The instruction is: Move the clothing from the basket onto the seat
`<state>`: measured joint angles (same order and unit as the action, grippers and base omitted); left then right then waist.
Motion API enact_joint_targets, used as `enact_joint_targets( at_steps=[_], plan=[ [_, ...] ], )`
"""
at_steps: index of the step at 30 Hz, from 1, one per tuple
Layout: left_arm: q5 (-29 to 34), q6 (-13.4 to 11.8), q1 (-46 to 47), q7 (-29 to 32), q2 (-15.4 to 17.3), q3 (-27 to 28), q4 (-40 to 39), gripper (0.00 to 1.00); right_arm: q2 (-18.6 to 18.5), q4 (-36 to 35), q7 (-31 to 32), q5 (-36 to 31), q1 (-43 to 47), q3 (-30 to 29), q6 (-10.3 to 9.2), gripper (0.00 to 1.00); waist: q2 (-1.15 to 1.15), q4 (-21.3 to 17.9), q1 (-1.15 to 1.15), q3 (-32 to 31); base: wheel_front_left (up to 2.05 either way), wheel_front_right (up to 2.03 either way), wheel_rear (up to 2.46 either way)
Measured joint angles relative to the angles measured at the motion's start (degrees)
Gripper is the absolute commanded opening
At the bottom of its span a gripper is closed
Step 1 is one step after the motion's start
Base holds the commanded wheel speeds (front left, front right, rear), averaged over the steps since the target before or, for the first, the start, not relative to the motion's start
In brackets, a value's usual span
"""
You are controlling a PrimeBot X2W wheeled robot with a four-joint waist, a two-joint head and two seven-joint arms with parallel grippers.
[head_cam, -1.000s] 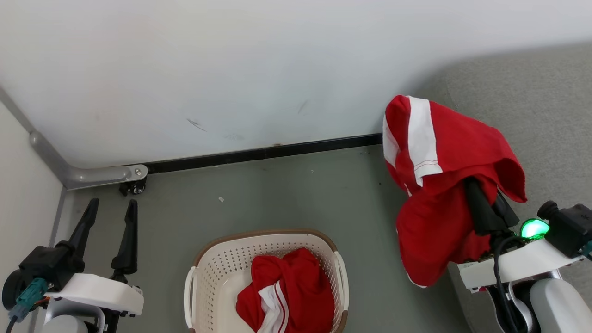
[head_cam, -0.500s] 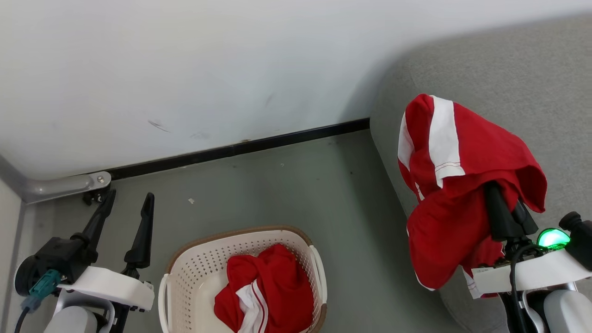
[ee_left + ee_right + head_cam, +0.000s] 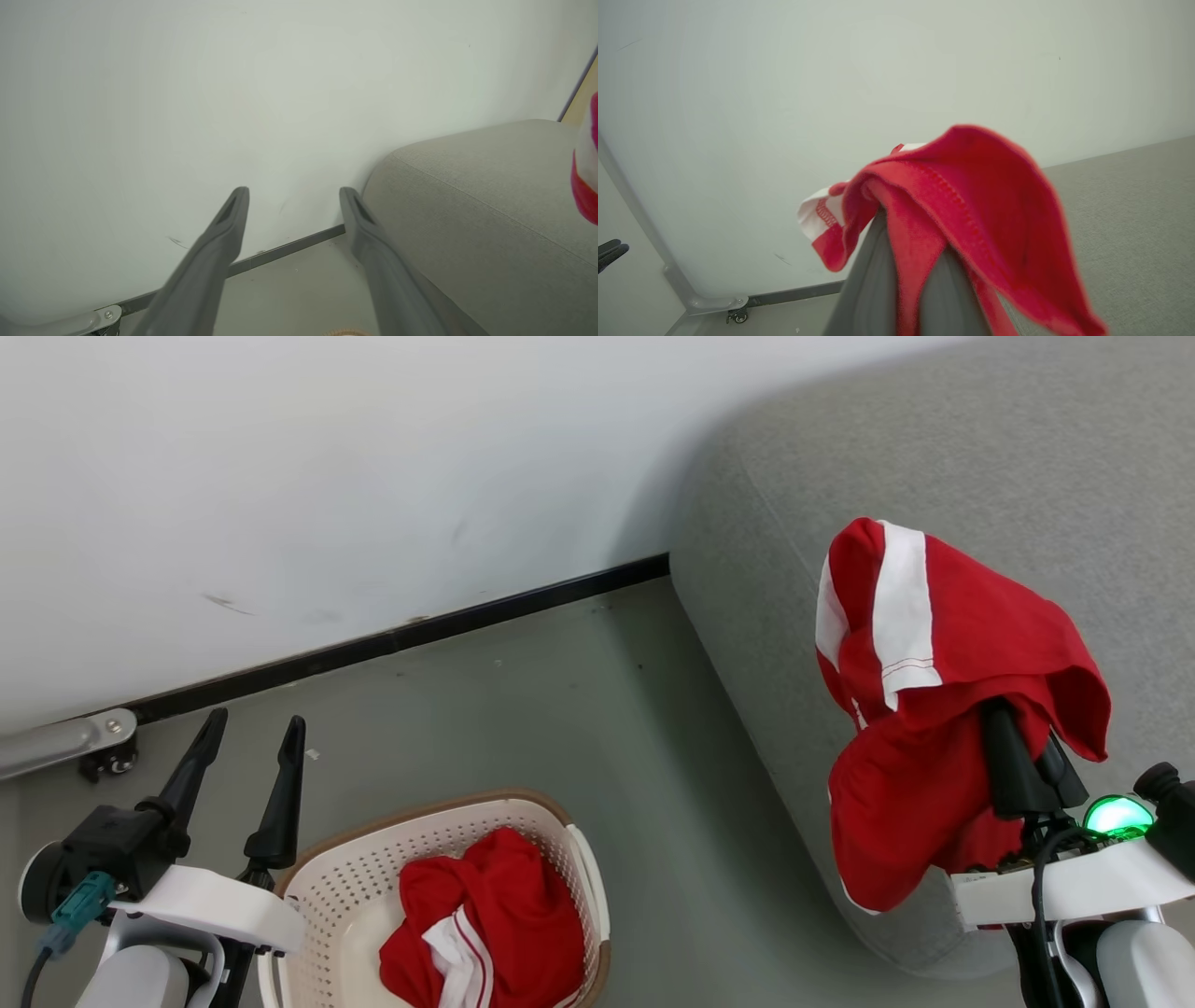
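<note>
Head view shows the right end effector (image 3: 1027,761) with its two dark fingers pressed together on a red garment (image 3: 971,644). This soft, limp cloth has a broad white panel edged in red stitching, and it drapes over the fingertips and hangs in folds at the rounded end of the seat (image 3: 934,448), a grey sofa with a coarse woven cover; whether cloth and sofa touch cannot be told. A second red garment (image 3: 509,915), crumpled and showing white stripe trim, lies in the basket (image 3: 336,896), an oval of cream perforated plastic with a brown rim band and a white side handle. It stands on the grey-green floor (image 3: 560,728) near the sofa's end. Just beside the basket, the left end effector (image 3: 257,721) hovers with its tapered fingers spread wide, holding nothing. A green light (image 3: 1116,814) glows on the right wrist. Right wrist view shows the held garment's stitched hem folded over the closed fingers, against a smooth pale wall (image 3: 784,70).
</note>
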<state>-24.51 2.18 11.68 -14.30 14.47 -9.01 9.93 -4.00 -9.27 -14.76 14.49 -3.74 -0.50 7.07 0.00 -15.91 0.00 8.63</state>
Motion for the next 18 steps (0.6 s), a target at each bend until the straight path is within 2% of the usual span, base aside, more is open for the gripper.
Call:
enact_joint_targets(
  at_steps=[11,18],
  plan=[
    [0.43,-0.01,-0.01,-0.01,0.43,1.86,-0.22,1.0,0.36,0.59,0.0,0.15,-0.03,1.42,0.0,0.0,0.0,-3.84,0.0,1.01,0.0,0.0,0.0],
    [0.44,-0.02,-0.09,-0.15,0.65,2.32,-0.82,1.0,0.66,1.51,0.0,0.67,-0.26,0.63,0.0,0.0,0.0,-4.85,0.0,2.13,0.0,0.0,0.0]
  ],
)
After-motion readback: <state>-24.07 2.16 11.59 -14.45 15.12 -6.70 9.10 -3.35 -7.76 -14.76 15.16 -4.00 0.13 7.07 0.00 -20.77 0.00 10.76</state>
